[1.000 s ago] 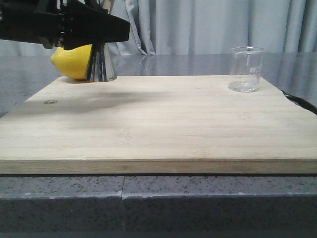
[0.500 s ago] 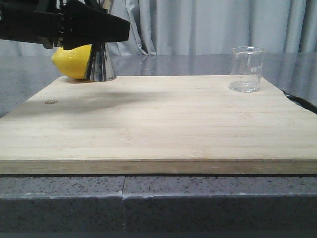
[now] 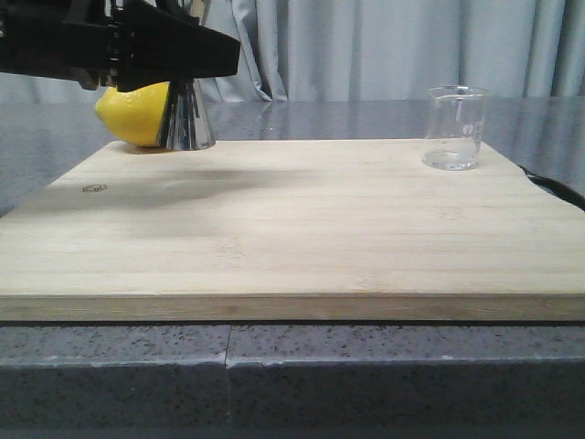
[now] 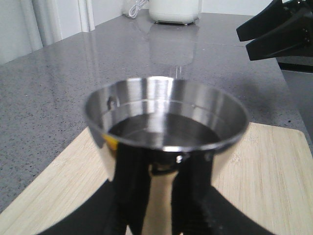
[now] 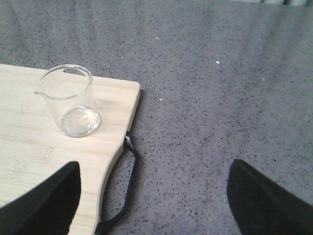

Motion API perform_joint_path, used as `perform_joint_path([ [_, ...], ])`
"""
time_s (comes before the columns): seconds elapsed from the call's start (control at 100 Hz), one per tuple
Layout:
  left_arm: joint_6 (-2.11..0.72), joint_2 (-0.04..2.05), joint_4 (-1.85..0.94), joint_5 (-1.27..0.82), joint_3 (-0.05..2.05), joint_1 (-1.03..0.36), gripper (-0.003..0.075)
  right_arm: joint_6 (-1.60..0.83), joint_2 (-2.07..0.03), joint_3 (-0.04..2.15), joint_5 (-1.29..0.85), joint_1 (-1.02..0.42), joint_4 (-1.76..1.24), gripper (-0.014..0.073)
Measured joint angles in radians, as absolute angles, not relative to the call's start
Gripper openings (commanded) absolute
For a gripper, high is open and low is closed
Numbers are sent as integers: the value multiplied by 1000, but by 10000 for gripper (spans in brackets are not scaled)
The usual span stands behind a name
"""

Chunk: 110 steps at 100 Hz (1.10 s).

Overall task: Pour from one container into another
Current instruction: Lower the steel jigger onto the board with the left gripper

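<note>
Only the right gripper shifted since earlier frames; left gripper (image 3: pixel 187 64) still clamped on steel jigger (image 3: pixel 188 119), far-left of cutting board (image 3: pixel 292 229).
Jigger upright beside lemon (image 3: pixel 133 114), dark liquid inside. Glass beaker (image 3: pixel 453 127) upright, untouched at far-right corner. Right gripper (image 5: pixel 154 196) fingers spread, holding nothing, near beaker.

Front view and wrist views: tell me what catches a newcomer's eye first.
The bright yellow lemon at the wooden board's far left corner, beside the shiny steel hourglass jigger, which the left pincer grips. Far right stands the small clear glass beaker, the right pincer open near it.
</note>
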State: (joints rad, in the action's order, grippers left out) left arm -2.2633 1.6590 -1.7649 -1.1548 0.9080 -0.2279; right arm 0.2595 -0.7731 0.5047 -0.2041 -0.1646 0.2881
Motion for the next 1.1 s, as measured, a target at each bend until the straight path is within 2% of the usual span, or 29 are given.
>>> perform_joint_path([
  [1.1,-2277,1659,-1765,-1155,908,-228,197,258,-773,505,-204,-165,288,554],
])
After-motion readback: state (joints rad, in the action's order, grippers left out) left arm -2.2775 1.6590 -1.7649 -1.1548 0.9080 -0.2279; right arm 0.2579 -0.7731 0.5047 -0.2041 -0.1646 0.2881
